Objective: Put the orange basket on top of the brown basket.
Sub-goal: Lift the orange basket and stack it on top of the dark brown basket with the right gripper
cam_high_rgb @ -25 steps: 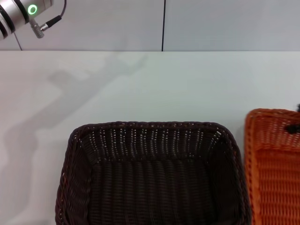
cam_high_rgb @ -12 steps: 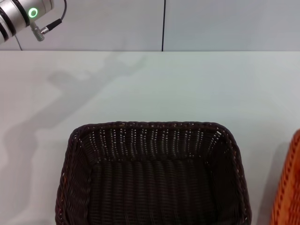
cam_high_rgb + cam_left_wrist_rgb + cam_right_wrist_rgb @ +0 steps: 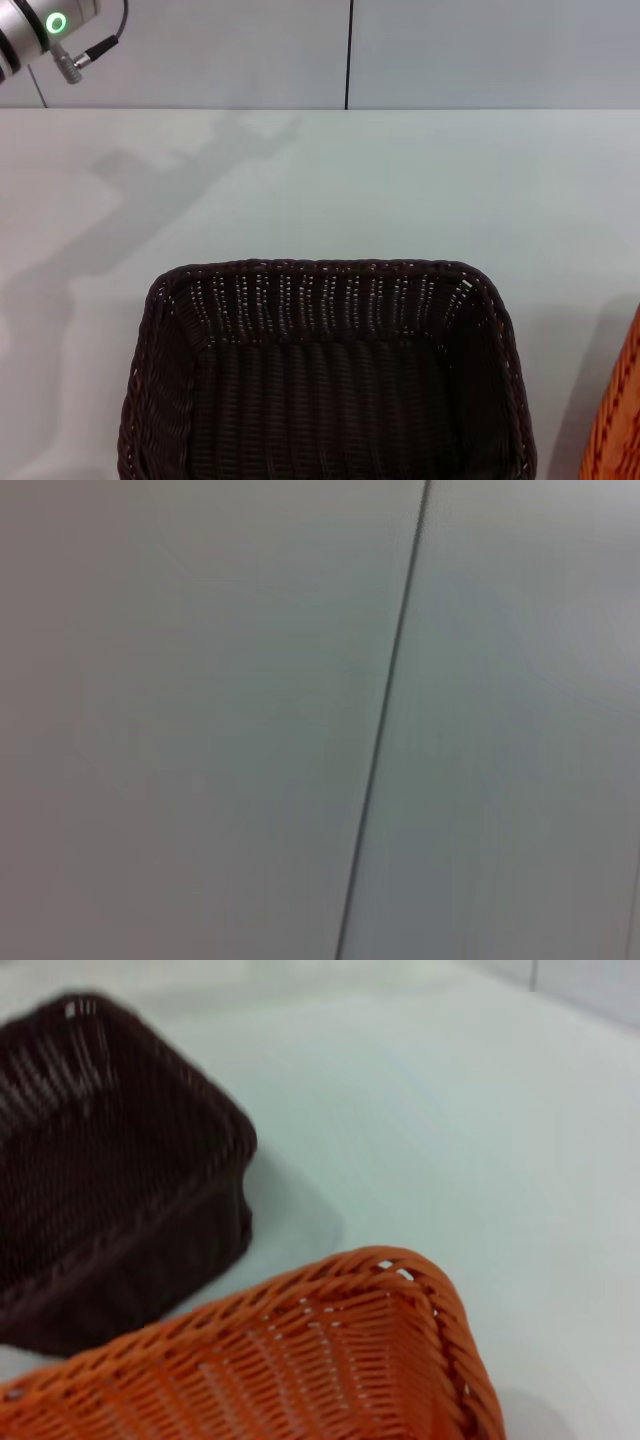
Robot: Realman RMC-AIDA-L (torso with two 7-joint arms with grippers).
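The orange basket (image 3: 300, 1360) could be bumped into the brown basket's (image 3: 320, 370) rim; tool states cannot be told.

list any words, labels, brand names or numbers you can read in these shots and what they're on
None: no readable text in any view.
The brown basket and orange basket show plain weave, no tags.
The left arm at top left of the head view carries only a green ring light, no lettering.

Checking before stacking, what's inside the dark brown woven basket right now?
The dark brown rectangular woven basket shows only its bare woven floor and walls; its near end is cut off from view.
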